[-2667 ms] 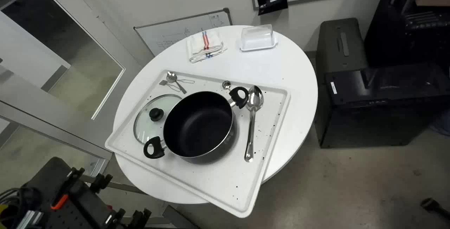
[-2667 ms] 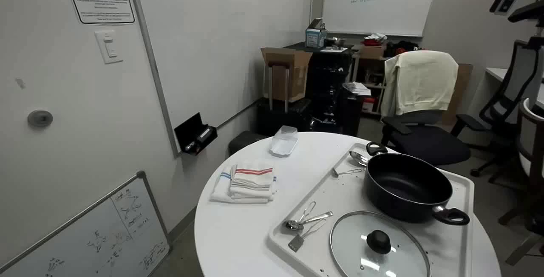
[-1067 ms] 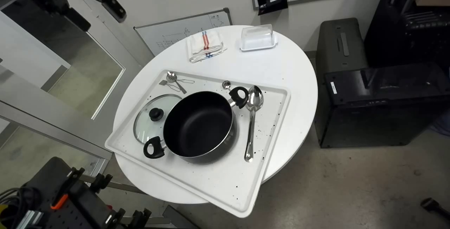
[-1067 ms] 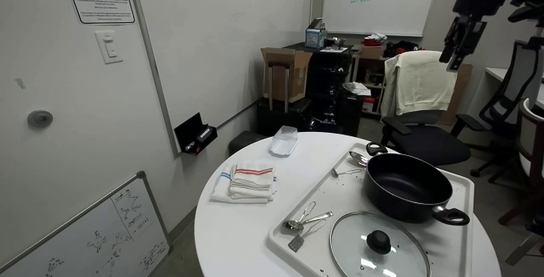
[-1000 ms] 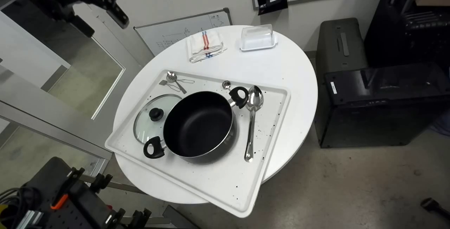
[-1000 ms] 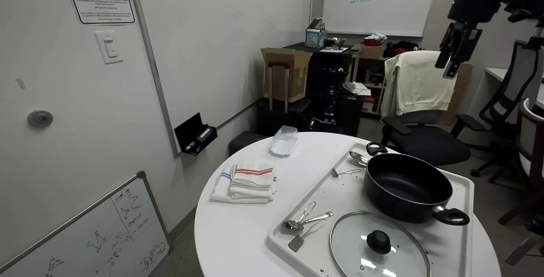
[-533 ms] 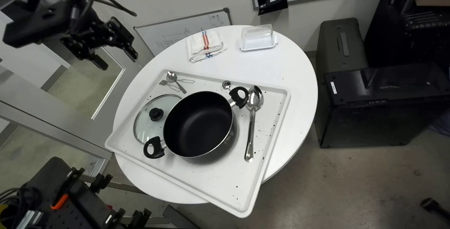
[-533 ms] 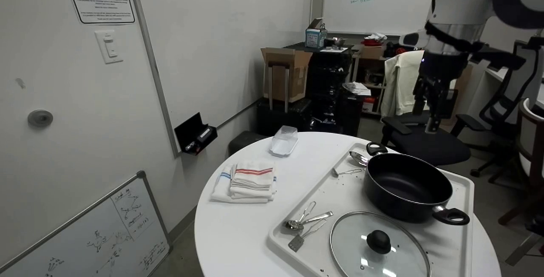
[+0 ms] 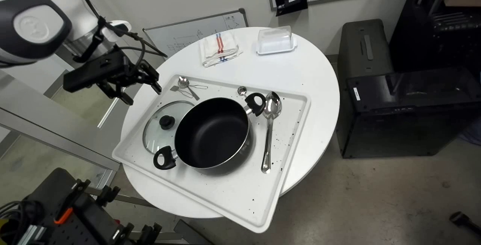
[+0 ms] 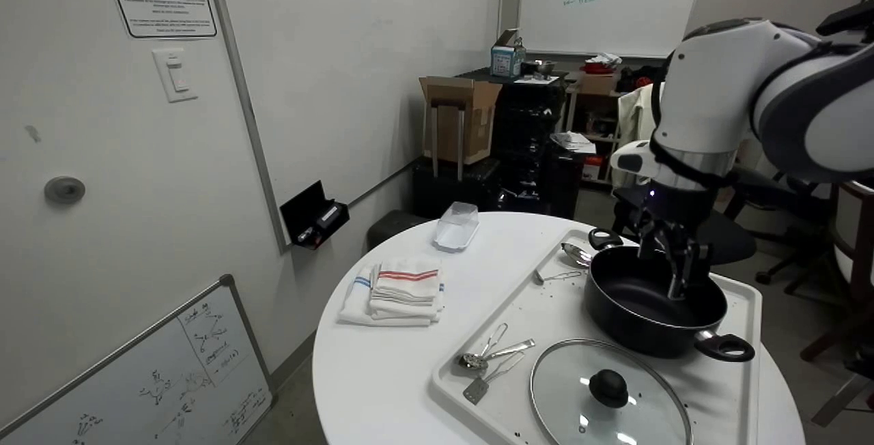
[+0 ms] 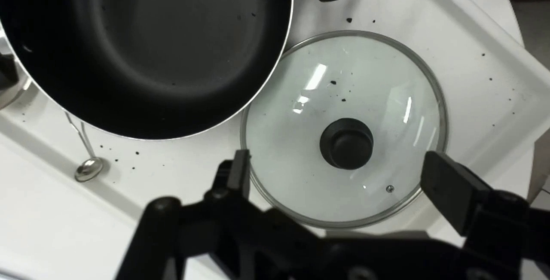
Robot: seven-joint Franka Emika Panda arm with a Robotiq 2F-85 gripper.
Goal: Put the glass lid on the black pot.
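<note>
Hanging in the air with its two fingers (image 11: 449, 194) spread wide, the gripper (image 11: 335, 172) holds only the space between them; in the wrist view the glass lid (image 11: 343, 110) and its round black knob (image 11: 347, 144) show in that gap, lower down and apart from both fingers. In an exterior view the gripper crosses the line of sight to the black pot (image 10: 638, 322), yet stands clear of it. Of the writing in sight, the black-edged sign (image 10: 162, 3) gives one legible word — "Mila" — above lines too small to read; the scrawl on the leaning whiteboard (image 9: 195, 31) is likewise too small to make out. The lid lies flat on the white tray (image 9: 233, 196), knob upward, just beside the pot; whether their edges touch cannot be told. Being round, it shows a direction only by a small metal eyelet (image 11: 390, 189), set on the side nearer the gripper in the wrist view. The pot stands upright, mouth up, and in an exterior view its long axis runs from lower left to upper right through the two looped black handles (image 9: 170, 158).
</note>
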